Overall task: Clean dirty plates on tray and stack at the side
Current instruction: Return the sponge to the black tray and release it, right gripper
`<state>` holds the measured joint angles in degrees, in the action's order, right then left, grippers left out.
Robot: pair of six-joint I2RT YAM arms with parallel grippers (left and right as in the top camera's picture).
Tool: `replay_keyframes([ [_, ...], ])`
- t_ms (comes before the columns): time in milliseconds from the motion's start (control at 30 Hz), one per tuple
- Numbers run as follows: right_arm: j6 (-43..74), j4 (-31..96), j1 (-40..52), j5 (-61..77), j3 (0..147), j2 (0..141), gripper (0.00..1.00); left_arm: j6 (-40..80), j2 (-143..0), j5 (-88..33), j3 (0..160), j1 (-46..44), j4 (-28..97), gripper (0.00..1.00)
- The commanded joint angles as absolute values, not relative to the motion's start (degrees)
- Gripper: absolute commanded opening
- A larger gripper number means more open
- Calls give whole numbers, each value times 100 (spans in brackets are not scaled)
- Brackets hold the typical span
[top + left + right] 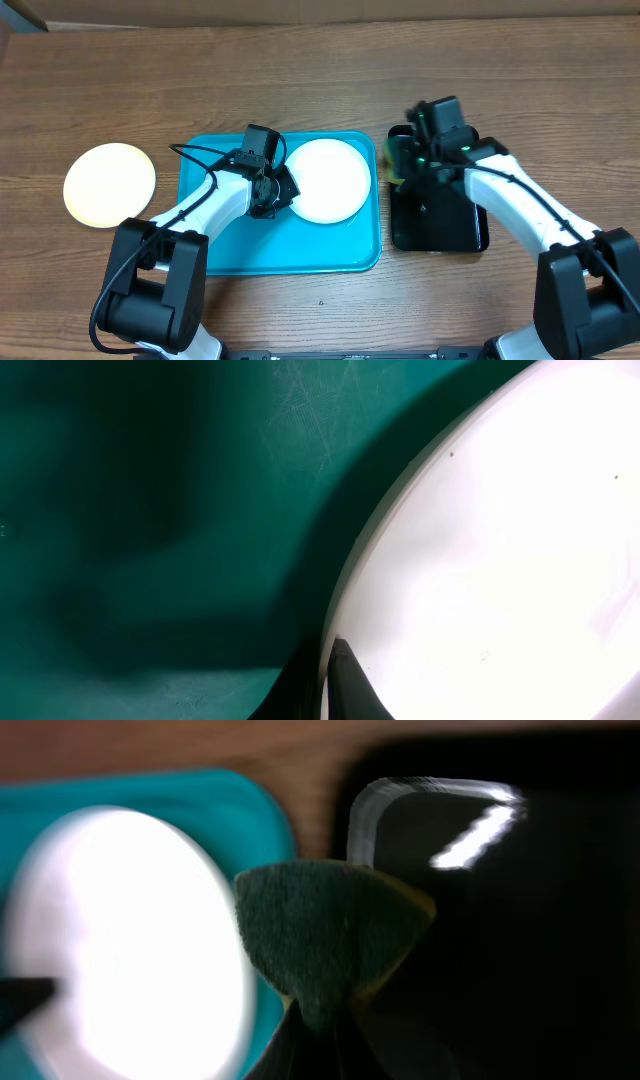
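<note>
Green sponge (330, 935) pinched in right tool (318, 1038), above black tray (520, 920) edge. Just leftward lay white plate (330, 180) on turquoise tray (300, 250); left tool (330, 675) clamped narrow on its left rim. Apart on tabletop (320, 60): pale-yellow plate (110, 185).

My left arm (215, 200) and right arm (520, 200) share one build: white rounded link shells and black joint housings. A thin black cable (200, 150) loops beside the left arm. The left gripper (285, 192) and right gripper (405, 160) are black (fingers taper to narrow tips). A green light (425, 160) glows near the right wrist.
</note>
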<state>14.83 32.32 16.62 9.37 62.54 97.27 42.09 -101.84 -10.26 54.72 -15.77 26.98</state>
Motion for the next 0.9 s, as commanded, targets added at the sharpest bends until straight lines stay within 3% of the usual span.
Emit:
replay_keyframes([
  [0,843,3496,1380,303,6335,9784,4,4246,-10606,-753,5109,-1656,2834,4],
  [300,849,3782,1085,-38,6167,9915,9,4244,-10606,-799,5109,-1660,2816,4],
  [367,851,3793,1085,-38,6095,9915,17,4246,-10606,-799,5109,-1660,2821,4],
  [433,849,3811,1085,-40,6025,9915,18,4246,-10606,-799,5109,-1660,2818,4],
  [467,849,3809,1085,-40,5972,9915,24,4246,-10606,-799,5109,-1660,2816,4],
  [533,849,3800,1085,-40,5916,9915,49,4246,-10606,-799,5109,-1660,2816,4],
  [567,849,3798,1085,-40,5913,9915,54,4244,-10606,-799,5109,-1660,2821,4],
  [667,851,3719,1085,-34,5948,9913,60,4246,-10606,-801,5109,-1660,2821,6],
  [867,871,3957,1085,115,6407,9913,60,4244,-10606,-799,5109,-1660,2832,11],
])
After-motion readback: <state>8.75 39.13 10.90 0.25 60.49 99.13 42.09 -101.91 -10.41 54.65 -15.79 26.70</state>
